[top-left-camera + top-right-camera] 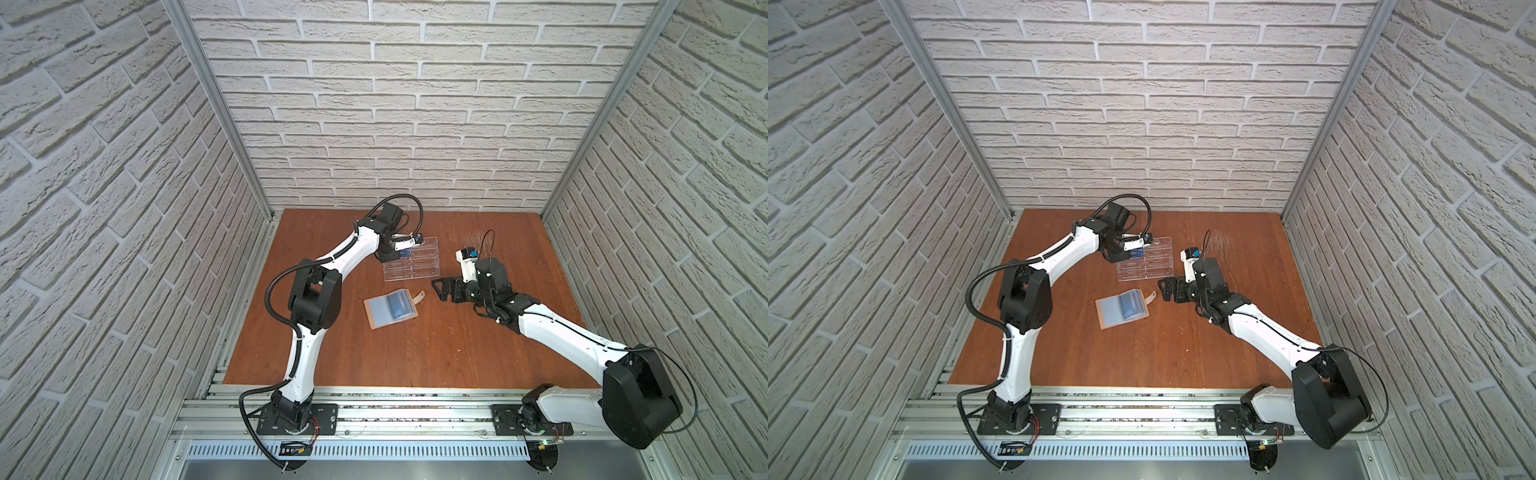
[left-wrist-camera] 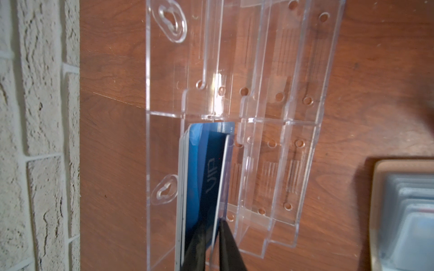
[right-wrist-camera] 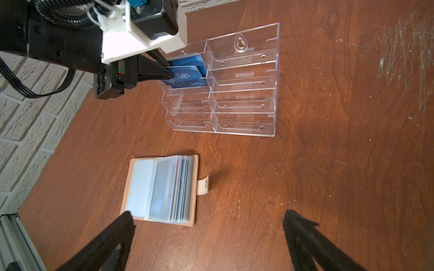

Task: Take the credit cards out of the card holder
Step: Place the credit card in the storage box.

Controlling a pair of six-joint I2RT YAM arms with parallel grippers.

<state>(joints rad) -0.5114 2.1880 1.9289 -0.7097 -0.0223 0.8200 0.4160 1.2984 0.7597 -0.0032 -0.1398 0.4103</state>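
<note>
Nearest my side of the table (image 3: 328,164), the card holder (image 3: 162,190) lay open and flat with its clear sleeves fanned. I couldn't say for certain whether any cards were left inside, though a bluish patch (image 1: 398,307) showed through the sleeves in a top view. Just beside the holder hovered the right claw (image 3: 207,213), jaws spread wide and holding nothing.

Farther back stood the clear rack (image 3: 244,93). There the left claw (image 3: 171,71) was pinched almost closed on the edge of the front card (image 3: 187,76), the one marked VIP. That card sat in the rack's rearmost tier on the left arm's side, leaning forward from the other credit cards (image 3: 193,60) stacked behind it.

My worry was the release. The front card looked tilted rather than settled, so if the fingers dragged on it while backing out, it could ride up and tip out of the slot. The rack looked light and unanchored, so a nudge could slide it or spill the stack. The holder was loose too, and a pull on the next sleeve might drag it along.
</note>
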